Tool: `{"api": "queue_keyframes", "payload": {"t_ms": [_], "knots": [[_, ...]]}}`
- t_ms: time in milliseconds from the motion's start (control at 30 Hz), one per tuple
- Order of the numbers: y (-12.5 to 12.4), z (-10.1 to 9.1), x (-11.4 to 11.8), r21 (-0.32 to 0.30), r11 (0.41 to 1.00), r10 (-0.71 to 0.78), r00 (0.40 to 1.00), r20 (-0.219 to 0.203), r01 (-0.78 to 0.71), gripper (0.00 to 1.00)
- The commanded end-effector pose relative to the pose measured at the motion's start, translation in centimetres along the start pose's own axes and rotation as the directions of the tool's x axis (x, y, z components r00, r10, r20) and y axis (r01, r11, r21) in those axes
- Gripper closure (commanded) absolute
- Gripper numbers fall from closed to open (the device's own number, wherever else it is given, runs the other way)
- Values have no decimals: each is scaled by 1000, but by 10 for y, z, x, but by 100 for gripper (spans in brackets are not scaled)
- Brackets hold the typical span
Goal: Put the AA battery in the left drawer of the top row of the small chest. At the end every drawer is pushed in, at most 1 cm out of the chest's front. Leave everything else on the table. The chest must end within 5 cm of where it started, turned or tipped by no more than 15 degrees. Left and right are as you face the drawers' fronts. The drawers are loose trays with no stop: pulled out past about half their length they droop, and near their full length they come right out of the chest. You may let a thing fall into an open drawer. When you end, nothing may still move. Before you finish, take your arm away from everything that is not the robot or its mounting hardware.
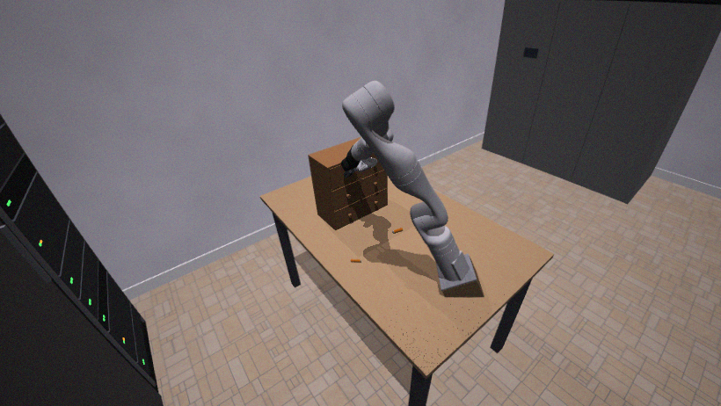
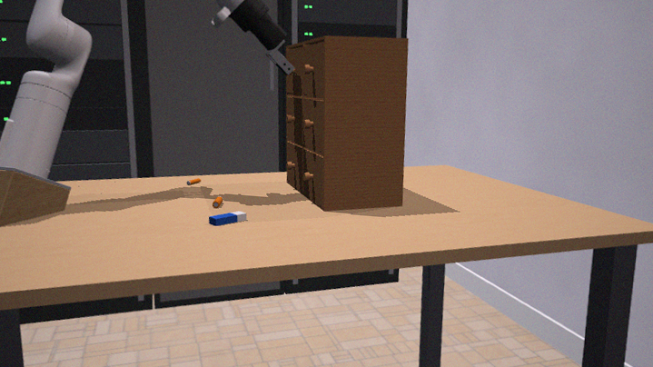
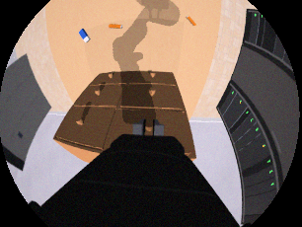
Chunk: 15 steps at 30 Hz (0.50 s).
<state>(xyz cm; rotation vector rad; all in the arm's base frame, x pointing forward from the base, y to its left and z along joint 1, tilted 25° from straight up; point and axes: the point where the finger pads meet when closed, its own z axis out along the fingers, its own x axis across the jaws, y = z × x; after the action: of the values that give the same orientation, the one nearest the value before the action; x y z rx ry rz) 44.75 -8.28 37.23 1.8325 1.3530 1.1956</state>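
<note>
Gripper at the brown chest's upper-left drawer

A black two-finger gripper on a pale grey arm tilted down at the brown wooden chest. In the lower middle of the wrist view, its fingers stood narrowly apart around a small round wooden knob; whether they pinched it could not be told. Two orange cylinders, a nearer one and a farther one in the exterior view, lay on the tan table; which was the AA battery was unclear. A blue-and-white block lay near the nearer cylinder, at the exterior frame's lower centre-left.
</note>
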Motion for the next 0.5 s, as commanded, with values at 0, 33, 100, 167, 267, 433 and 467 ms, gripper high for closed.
{"api": "queue_keyframes", "payload": {"t_ms": [0, 33, 100, 167, 267, 433, 467], "knots": [[2, 1, -2, -3, 1000, 8, 1000, 6, -8, 63], [2, 1, -2, -3, 1000, 8, 1000, 6, -8, 63], [2, 1, -2, -3, 1000, 7, 1000, 6, -7, 63], [1, 0, -2, -3, 1000, 7, 1000, 6, -7, 63], [-1, -1, 0, -1, 1000, 4, 1000, 2, -4, 63], [-2, -2, 2, -1, 1000, -1, 1000, -4, 1, 63], [-2, -3, 2, -1, 1000, -2, 1000, -6, 2, 63]]}}
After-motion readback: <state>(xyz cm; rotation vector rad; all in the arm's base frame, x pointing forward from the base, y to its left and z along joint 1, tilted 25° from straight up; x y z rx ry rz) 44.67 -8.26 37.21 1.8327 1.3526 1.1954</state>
